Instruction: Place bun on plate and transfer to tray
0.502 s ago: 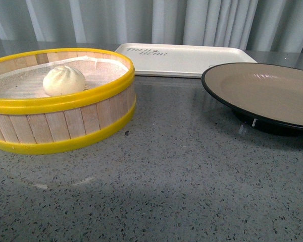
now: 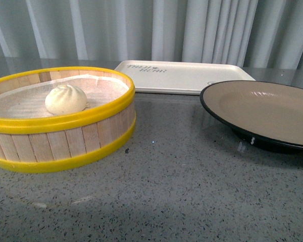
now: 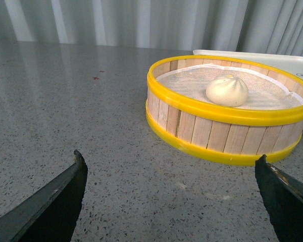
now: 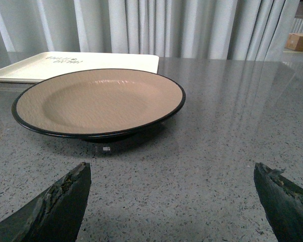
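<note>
The white pleated bun [image 2: 65, 99] lies on the cloth liner inside a yellow-rimmed wooden steamer basket [image 2: 65, 136] at the left; it also shows in the left wrist view [image 3: 227, 91]. The plate [image 2: 288, 143], beige inside with a black rim, sits empty at the right, and also shows in the right wrist view [image 4: 98, 98]. The cream tray [image 2: 184, 75] lies empty behind them. My left gripper [image 3: 169, 166] is open over bare table short of the basket. My right gripper [image 4: 171, 176] is open over bare table short of the plate. Neither arm shows in the front view.
The grey speckled table [image 2: 171, 191] stretches in front of the basket and plate. Pale curtains [image 2: 192, 30] hang behind the table. A brown box [image 4: 299, 41] sits far off at the table's edge in the right wrist view.
The front view has shifted: basket, plate and tray all sit lower in the picture than before. Nothing on the table has moved relative to the rest.
</note>
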Robot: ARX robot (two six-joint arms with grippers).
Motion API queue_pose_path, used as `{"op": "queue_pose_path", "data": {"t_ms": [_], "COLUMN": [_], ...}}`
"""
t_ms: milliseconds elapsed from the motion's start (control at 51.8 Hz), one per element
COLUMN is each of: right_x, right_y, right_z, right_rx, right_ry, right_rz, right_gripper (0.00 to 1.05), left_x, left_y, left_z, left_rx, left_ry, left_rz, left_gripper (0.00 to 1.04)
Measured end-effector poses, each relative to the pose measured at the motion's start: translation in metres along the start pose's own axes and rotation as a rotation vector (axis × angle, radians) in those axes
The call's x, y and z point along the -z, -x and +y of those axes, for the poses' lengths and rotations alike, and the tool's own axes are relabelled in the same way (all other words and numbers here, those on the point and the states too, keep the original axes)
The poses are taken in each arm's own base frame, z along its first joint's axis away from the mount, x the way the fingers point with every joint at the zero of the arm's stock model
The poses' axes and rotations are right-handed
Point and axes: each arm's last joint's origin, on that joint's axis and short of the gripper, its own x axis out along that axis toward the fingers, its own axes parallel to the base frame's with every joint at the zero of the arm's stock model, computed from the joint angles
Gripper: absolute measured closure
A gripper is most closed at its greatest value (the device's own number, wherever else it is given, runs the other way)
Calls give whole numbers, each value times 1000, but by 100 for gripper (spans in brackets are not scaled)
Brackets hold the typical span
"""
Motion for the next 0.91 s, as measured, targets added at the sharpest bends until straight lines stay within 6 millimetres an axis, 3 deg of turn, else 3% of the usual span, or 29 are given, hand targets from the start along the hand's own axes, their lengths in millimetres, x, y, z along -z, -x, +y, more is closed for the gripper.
{"op": "queue_pose_path", "data": {"t_ms": [502,598,772,907], "right_x": [0,0,0,0], "right_y": [0,0,0,0], "right_z": [0,0,0,0], "right_rx": [0,0,0,0], "right_ry": [0,0,0,0], "right_rz": [0,-1,-1,-1], "right_gripper": [8,8,8,8], "left_x": [2,-3,-45,-64], "left_y": [-1,-16,-53,-84], "left_z": [0,2,14,21], "left_rx": [-48,-59,94,152], "left_ry": [37,141,198,166], "left_rz": [45,92,-5,9], "left_gripper": [7,7,7,7]}}
